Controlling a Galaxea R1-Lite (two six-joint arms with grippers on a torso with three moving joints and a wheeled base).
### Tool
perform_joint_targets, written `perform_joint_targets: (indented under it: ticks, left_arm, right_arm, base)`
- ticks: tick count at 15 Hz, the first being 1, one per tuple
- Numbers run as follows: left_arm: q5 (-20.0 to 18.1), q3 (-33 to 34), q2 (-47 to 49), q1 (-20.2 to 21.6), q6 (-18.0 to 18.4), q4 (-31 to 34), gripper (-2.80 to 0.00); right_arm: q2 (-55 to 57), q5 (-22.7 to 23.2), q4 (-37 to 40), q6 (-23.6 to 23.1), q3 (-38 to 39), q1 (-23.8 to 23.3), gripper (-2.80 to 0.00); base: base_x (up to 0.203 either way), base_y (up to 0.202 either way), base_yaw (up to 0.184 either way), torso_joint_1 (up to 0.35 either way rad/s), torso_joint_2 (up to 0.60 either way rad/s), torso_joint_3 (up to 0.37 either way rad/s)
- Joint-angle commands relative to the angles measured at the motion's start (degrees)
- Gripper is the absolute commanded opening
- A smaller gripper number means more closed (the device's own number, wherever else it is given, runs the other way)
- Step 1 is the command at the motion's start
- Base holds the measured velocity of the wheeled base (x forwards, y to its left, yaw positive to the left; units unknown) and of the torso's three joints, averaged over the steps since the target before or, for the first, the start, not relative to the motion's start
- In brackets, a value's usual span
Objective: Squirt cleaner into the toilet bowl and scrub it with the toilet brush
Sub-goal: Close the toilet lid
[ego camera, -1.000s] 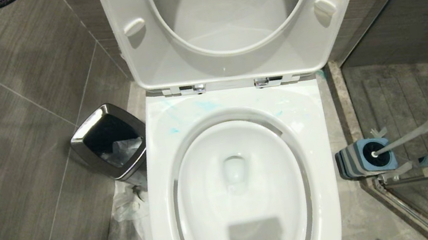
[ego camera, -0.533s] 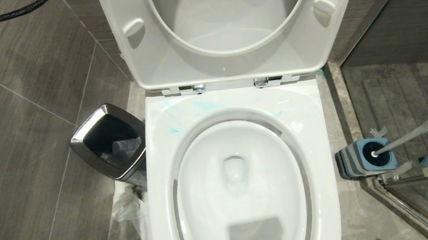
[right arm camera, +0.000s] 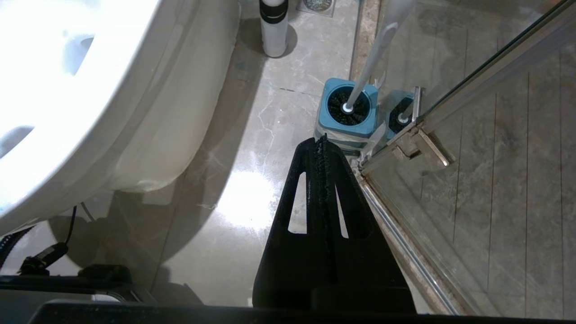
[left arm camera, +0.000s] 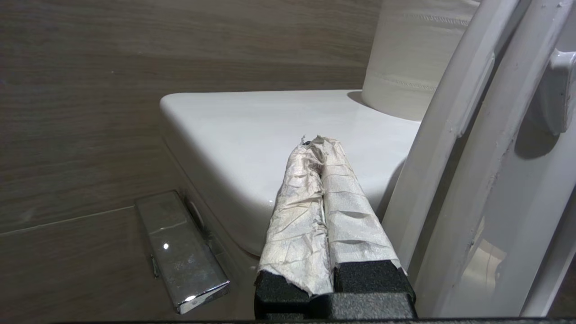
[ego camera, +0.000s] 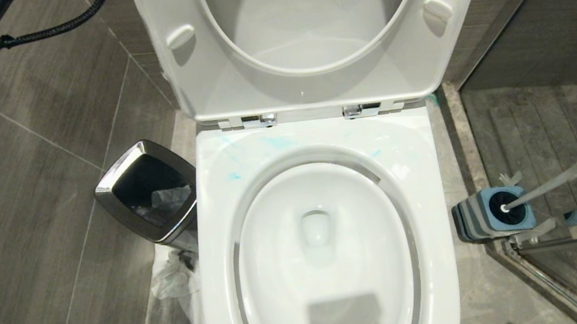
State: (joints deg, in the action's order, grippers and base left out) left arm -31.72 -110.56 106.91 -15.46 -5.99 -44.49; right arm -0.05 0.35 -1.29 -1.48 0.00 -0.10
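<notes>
The toilet bowl [ego camera: 322,251] stands open, seat raised, with turquoise cleaner [ego camera: 278,141] smeared on its back rim. The toilet brush [ego camera: 564,175] sits in its holder [ego camera: 485,216] on the bowl's right. Left hand [left arm camera: 320,148], closed and empty, hangs beside the cistern [left arm camera: 270,121]; right hand [right arm camera: 321,144], closed and empty, hangs above the floor near the holder.

Grey wood-grain tiles [ego camera: 12,246] cover the wall [left arm camera: 180,45], crossed by thin pale grout lines. A square steel bin [ego camera: 148,189] with a black liner stands on the floor, crumpled plastic sheeting [ego camera: 170,301] beside it. Glass shower door [right arm camera: 495,157] on a metal frame encloses darker ribbed flooring.
</notes>
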Motion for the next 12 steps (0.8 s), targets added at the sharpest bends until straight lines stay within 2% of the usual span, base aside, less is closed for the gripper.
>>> perform_joint_targets:
  ticks: [1, 8, 12]
  left_arm:
    - [-0.2, 0.0, 0.8, -0.1, 0.5, -0.2, -2.8]
    - [-0.4, 0.1, 0.6, -5.5, 0.9, 0.0, -2.8]
    - [-0.2, 2.0, -1.5, -6.5, 0.6, 0.1, -2.8]
  right_arm:
    - [0.0, 0.0, 0.0, 0.0, 0.7, 0.0, -2.8]
    - [0.0, 0.0, 0.0, 0.0, 0.7, 0.0, -2.8]
    - [0.0, 0.0, 0.0, 0.0, 0.7, 0.0, -2.8]
  base:
    - [0.0, 0.0, 0.0, 0.0, 0.0, 0.0]
    - [0.0, 0.0, 0.0, 0.0, 0.0, 0.0]
    - [0.0, 0.0, 0.0, 0.0, 0.0, 0.0]
